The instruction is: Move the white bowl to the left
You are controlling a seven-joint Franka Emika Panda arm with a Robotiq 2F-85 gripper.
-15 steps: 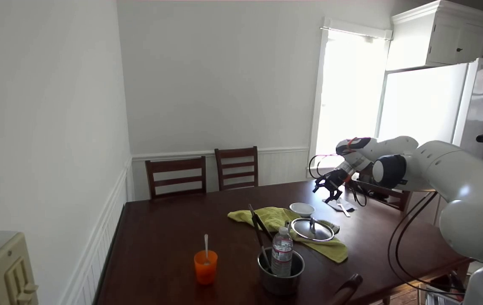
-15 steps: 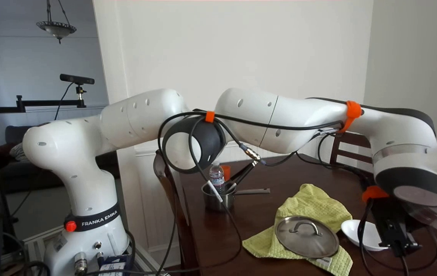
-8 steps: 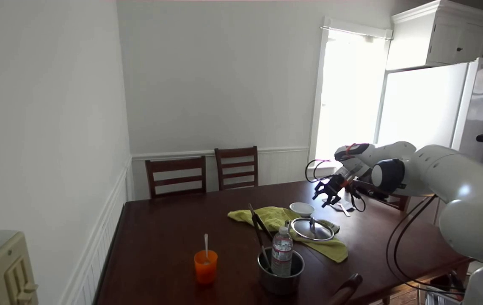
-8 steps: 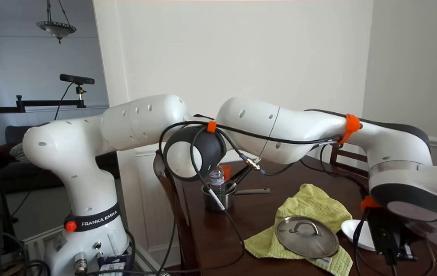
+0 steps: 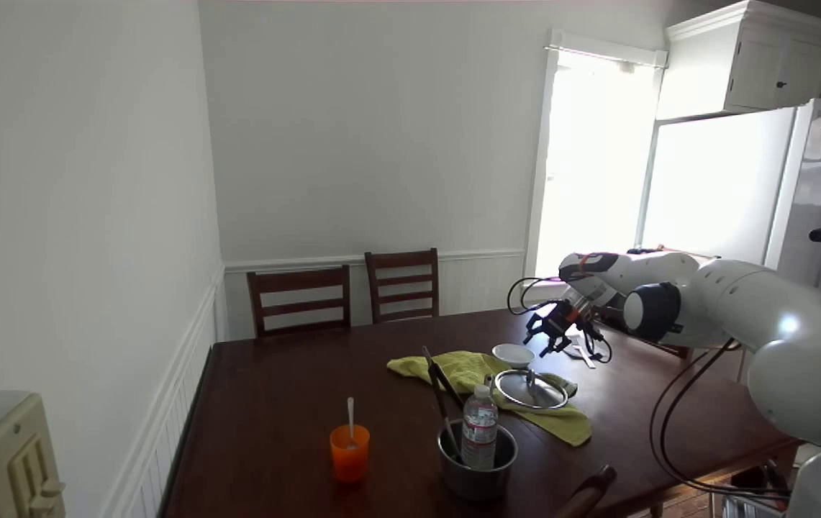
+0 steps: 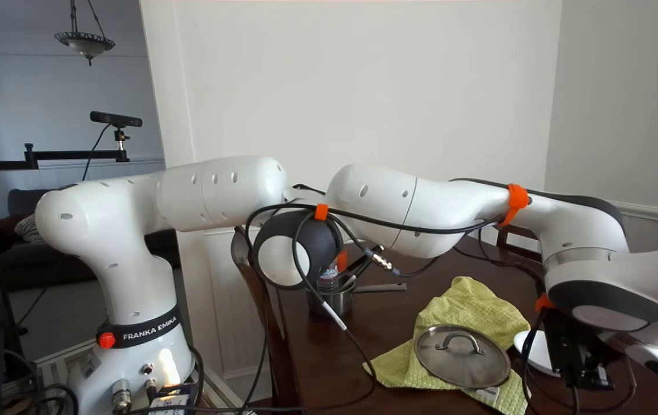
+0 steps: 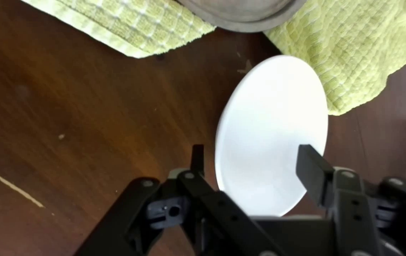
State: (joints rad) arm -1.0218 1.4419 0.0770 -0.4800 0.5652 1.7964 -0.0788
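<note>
Bowl (image 5: 514,355), white, shallow, upright on the tabletop (image 5: 273,410) beside the yellow-green towel (image 5: 460,368); whether rim and towel touch is unclear. Pincer (image 5: 535,347) spread, jaws well apart, nothing clamped. Key relation, in an exterior view: bowl lies left of the pincer and a little below it, near but seemingly not touching. Only one arm (image 5: 741,302), extending in from the right, so no choice of nearer side. In the wrist view one jaw stands left of the rim, the other overlaps the bowl's right side; height above it hard to judge. Round thing, no true long axis; mouth points up. Its outline there is an oval running near to far, leaning right at the far end, probably from viewing slant. My reading: pincer must come lower over the rim before closing.
</note>
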